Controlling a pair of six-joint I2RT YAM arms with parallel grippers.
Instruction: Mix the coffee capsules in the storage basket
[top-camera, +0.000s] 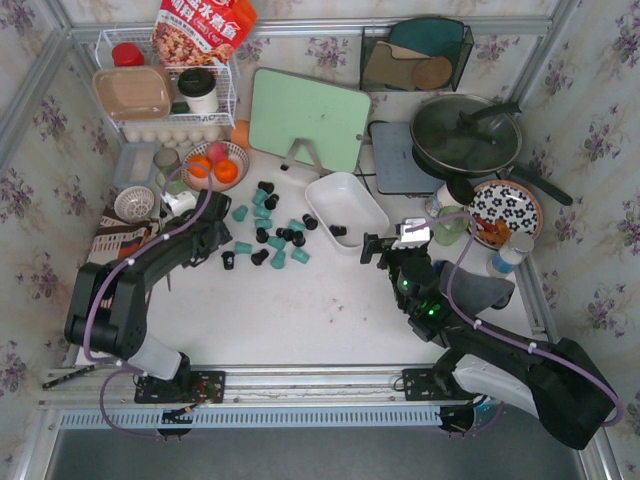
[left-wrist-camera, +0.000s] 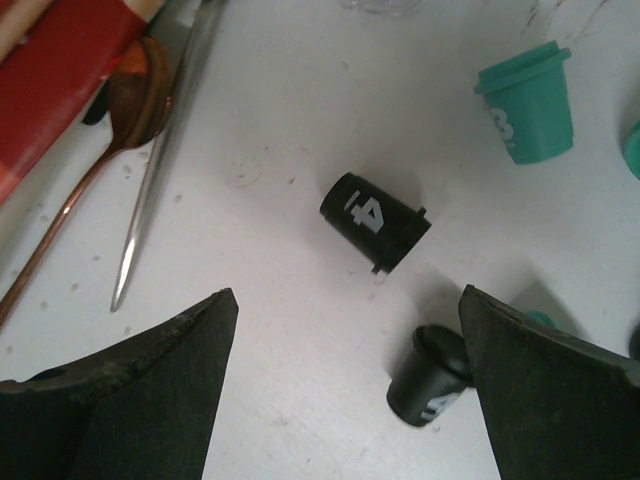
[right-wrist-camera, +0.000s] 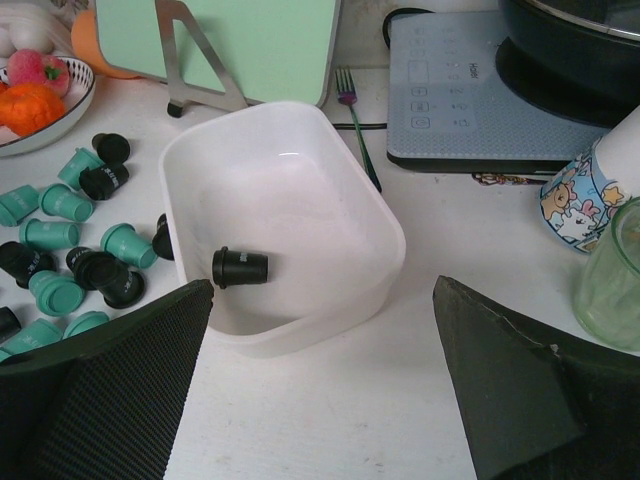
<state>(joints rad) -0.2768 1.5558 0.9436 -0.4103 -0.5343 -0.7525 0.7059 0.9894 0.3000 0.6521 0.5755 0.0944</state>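
Note:
The white storage basket stands mid-table with one black capsule lying in it, also seen in the right wrist view. Several teal and black coffee capsules lie scattered on the table left of the basket. My left gripper is open and low over the left edge of that scatter. A black capsule marked 4 lies ahead of it, and another black capsule sits against its right finger. My right gripper is open and empty just in front of the basket's near wall.
A spoon and a metal blade lie left of the left gripper. A green cutting board, fruit bowl and wire rack stand behind. A cooker with a pan, a glass and a patterned plate are to the right.

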